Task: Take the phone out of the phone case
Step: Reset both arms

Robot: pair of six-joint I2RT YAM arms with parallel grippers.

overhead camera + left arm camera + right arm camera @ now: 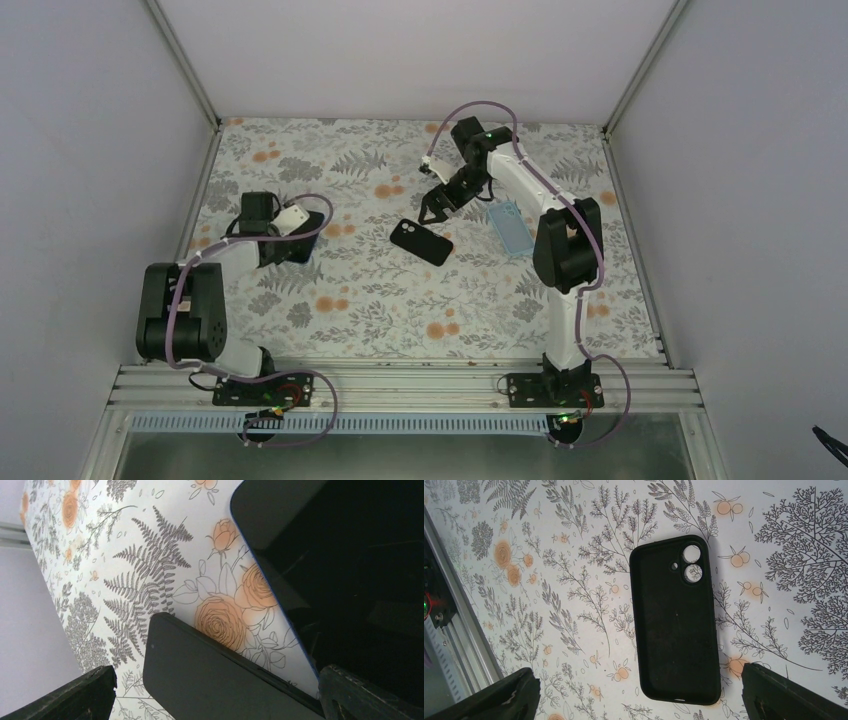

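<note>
An empty black phone case (421, 242) lies open side up mid-table, its camera holes showing in the right wrist view (674, 625). My right gripper (437, 206) hovers open just above it, the fingers (499, 695) wide on either side of its lower end. My left gripper (297, 235) is open at the left over a dark phone with a blue edge (340, 555). A flat matte black slab with side slots (210, 675) lies between the left fingers (80, 692); I cannot tell whether they touch it.
A pale blue see-through case (510, 228) lies right of centre by the right arm. The flowered cloth (350, 300) covers the table. White walls and metal posts close in the back and sides.
</note>
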